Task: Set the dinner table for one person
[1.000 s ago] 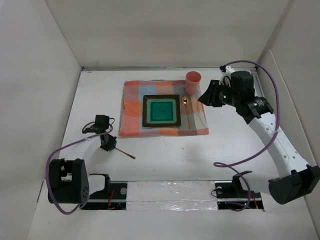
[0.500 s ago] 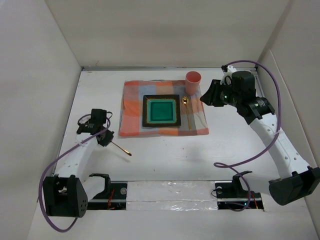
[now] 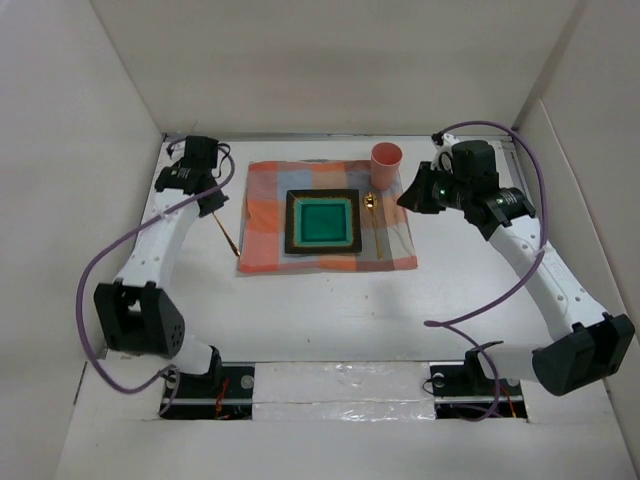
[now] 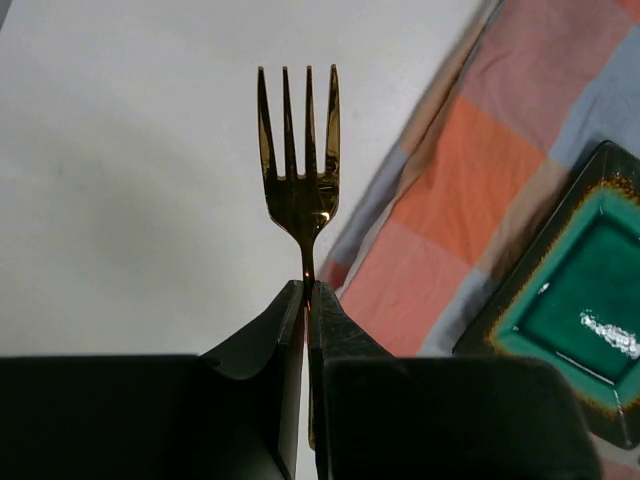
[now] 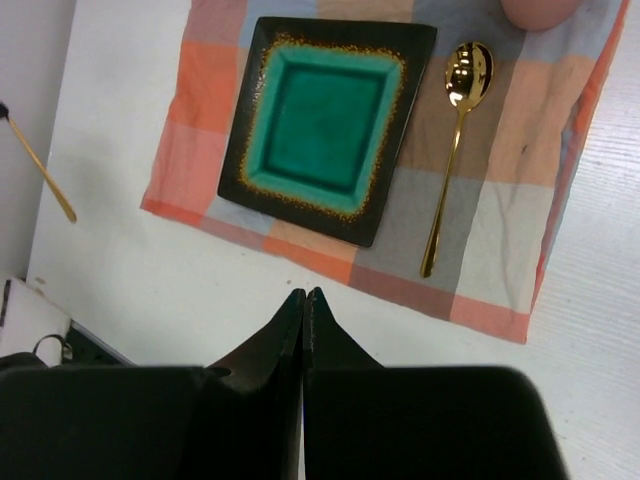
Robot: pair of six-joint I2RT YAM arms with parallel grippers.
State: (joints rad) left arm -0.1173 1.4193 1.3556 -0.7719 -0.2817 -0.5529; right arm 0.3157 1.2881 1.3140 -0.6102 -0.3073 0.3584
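My left gripper (image 4: 306,290) is shut on the handle of a gold fork (image 4: 298,150), tines pointing away, held over the white dinner table (image 3: 330,310) just left of the checked cloth (image 4: 480,180). From above, the left gripper (image 3: 211,196) is at the cloth's back-left corner, with the fork (image 3: 228,236) slanting down toward the cloth's left edge. A green square plate (image 3: 322,222) lies on the cloth (image 3: 265,210), with a gold spoon (image 3: 372,205) to its right and a pink cup (image 3: 387,163) behind the spoon. My right gripper (image 3: 408,195) hovers shut and empty at the cloth's right side.
White walls enclose the table on the left, back and right. The right wrist view looks down on the plate (image 5: 325,120), spoon (image 5: 455,150), cup (image 5: 540,10) and the fork's handle (image 5: 40,170) at far left. Both arm bases stand at the near edge.
The left arm has swung from the front-left of the table to the cloth's back-left corner, carrying the fork. The right gripper has gone from open to shut.
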